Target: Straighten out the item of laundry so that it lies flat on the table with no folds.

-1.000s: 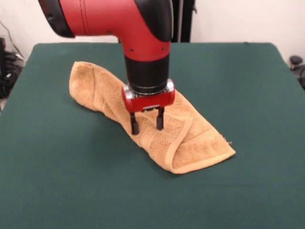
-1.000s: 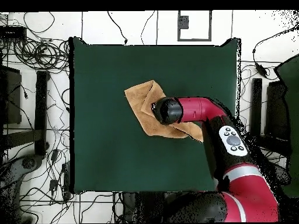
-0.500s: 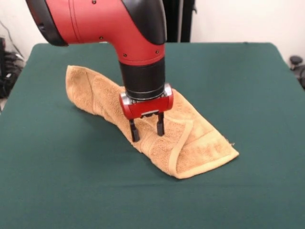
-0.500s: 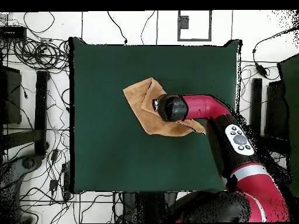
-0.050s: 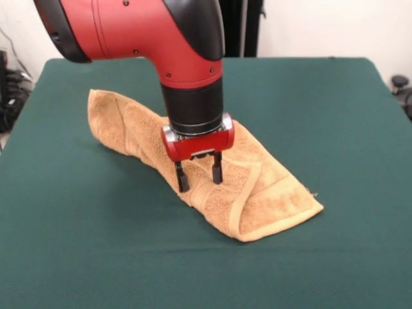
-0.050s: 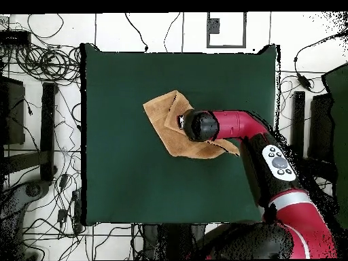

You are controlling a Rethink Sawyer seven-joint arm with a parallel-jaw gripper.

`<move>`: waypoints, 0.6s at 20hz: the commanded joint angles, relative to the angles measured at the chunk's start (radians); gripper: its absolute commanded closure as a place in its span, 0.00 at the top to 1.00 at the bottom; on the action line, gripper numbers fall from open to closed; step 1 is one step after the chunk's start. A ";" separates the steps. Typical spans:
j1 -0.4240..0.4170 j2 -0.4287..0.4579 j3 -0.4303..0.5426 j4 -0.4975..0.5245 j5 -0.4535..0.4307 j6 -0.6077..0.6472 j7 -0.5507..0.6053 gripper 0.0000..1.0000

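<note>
The item of laundry [image 5: 273, 193] is a tan-orange towel lying folded over on itself in a long diagonal strip across the middle of the green table [image 5: 335, 116]. A hemmed edge curls over near its front right end. My gripper [image 5: 199, 177] points straight down over the middle of the strip, open, with both fingertips [image 5: 182, 183] down at the cloth's surface. From above, the towel [image 6: 165, 121] shows to the left of the arm's wrist [image 6: 201, 126], which hides the gripper and part of the cloth.
Bare green table [image 6: 122, 177] surrounds the towel on every side. Cables [image 6: 47, 64] and dark stands [image 6: 49, 129] lie on the floor around the table.
Over the last second the gripper has moved slightly towards the front camera, and the towel's far end has slid a little. Nothing has moved in the last half second.
</note>
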 commanded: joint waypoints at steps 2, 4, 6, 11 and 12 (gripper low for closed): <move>0.083 0.039 0.079 -0.031 -0.104 -0.204 -0.040 1.00; 0.127 0.017 0.008 -0.054 -0.139 -0.245 0.036 1.00; 0.176 0.004 -0.073 -0.084 -0.164 -0.296 0.135 1.00; 0.182 0.019 -0.112 -0.131 -0.145 -0.314 0.148 1.00; 0.181 0.021 -0.116 -0.137 -0.143 -0.318 0.143 1.00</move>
